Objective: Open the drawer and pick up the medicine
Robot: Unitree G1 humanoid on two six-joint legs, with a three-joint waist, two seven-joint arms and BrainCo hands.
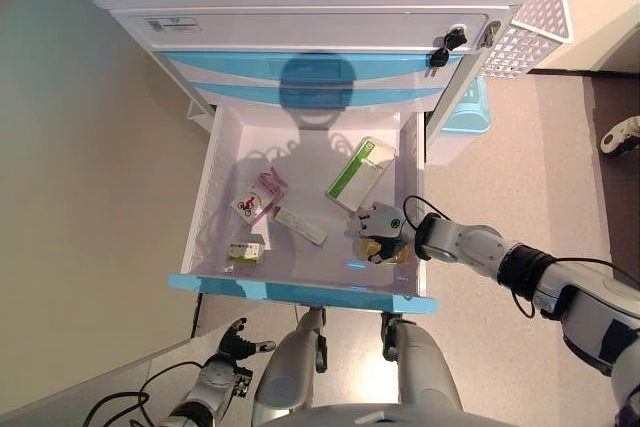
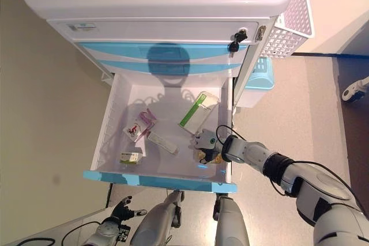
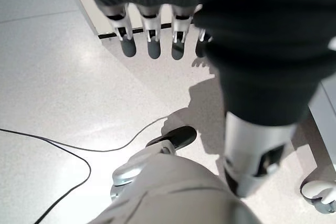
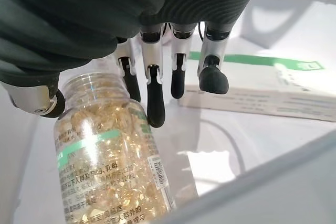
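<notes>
Fingers (image 4: pixel 156 109) of the right hand (image 1: pixel 378 225) are over a clear bottle of golden capsules (image 4: pixel 110 156), with the thumb on the opposite side; whether a fingertip touches the bottle, or the hand has hold of it, is hard to tell from so close. That bottle (image 1: pixel 383 250) lies at the near right corner of the open drawer (image 1: pixel 215 162), just behind its blue front edge and beside the right wall. Down by the floor, the left hand (image 1: pixel 238 343) hangs idle with its fingers relaxed and holds nothing.

Judging by its look, the bottle is rigid, smooth plastic, fairly light, and round enough to roll or slip if pinched at an end. A hold across the middle of its body, fingers on one side and thumb opposite, seems safest.

Farther in lie a small yellow-green box (image 1: pixel 245 251), a thin white strip-like pack (image 1: pixel 299 225) and a pink-and-white packet (image 1: pixel 259 196). Beyond the hand, a white box with a green stripe (image 1: pixel 360 173) rests near the back right. Behind it rises the cabinet with its blue drawer fronts (image 1: pixel 300 67).
</notes>
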